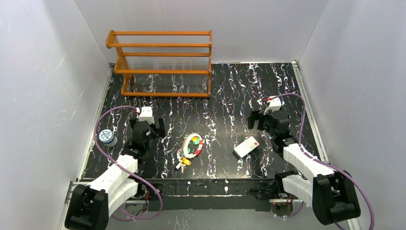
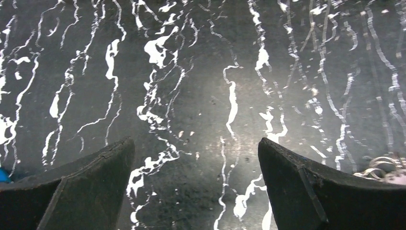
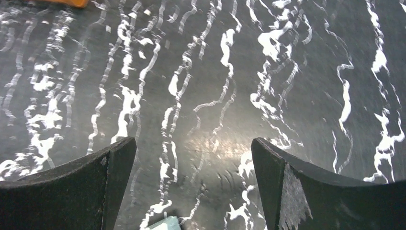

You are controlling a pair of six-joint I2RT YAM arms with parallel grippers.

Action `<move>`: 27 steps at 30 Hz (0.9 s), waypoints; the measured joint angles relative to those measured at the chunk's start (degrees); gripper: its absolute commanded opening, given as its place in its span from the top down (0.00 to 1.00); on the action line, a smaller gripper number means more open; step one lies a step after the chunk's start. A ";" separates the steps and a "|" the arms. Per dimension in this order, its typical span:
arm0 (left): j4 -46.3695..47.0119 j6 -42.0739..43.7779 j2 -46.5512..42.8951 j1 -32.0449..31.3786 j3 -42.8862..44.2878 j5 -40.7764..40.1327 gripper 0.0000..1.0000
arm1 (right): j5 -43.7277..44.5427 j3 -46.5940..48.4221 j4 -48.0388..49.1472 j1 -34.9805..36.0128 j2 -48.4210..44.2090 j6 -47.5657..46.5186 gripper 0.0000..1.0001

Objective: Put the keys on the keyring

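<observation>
Left pincer (image 2: 196,148) and right pincer (image 3: 191,146) gape wide, empty; keyring (image 1: 193,145) and keys (image 1: 184,161) lie mid-worktop (image 1: 225,96), toward its near edge.

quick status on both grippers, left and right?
left gripper: open, fingers spread over bare table, holding nothing.
right gripper: open, holding nothing.

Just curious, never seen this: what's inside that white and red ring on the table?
Inside the ring lies a green key head, over the black table. A yellow-headed key lies at its near end. Whether either is threaded on is too small to tell.
</observation>
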 measured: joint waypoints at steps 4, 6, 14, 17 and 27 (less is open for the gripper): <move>5.60 2.67 1.68 0.00 -3.54 -2.62 0.02 | 5.49 -5.95 4.59 0.00 0.00 -0.50 0.01; 9.94 3.37 3.69 0.00 -5.88 -2.95 0.01 | 7.87 -8.37 7.21 0.00 0.26 -1.25 0.01; 26.23 8.85 16.00 0.11 -9.16 -2.62 0.02 | 11.37 -14.58 22.67 -0.09 6.60 -3.06 0.01; 33.99 11.45 20.72 0.44 -9.18 -1.75 0.02 | 11.91 -14.56 26.14 -0.37 10.71 -3.34 0.01; 49.46 15.15 37.57 3.63 -5.66 3.17 0.02 | 13.57 -12.98 38.58 -2.97 20.61 -5.86 0.01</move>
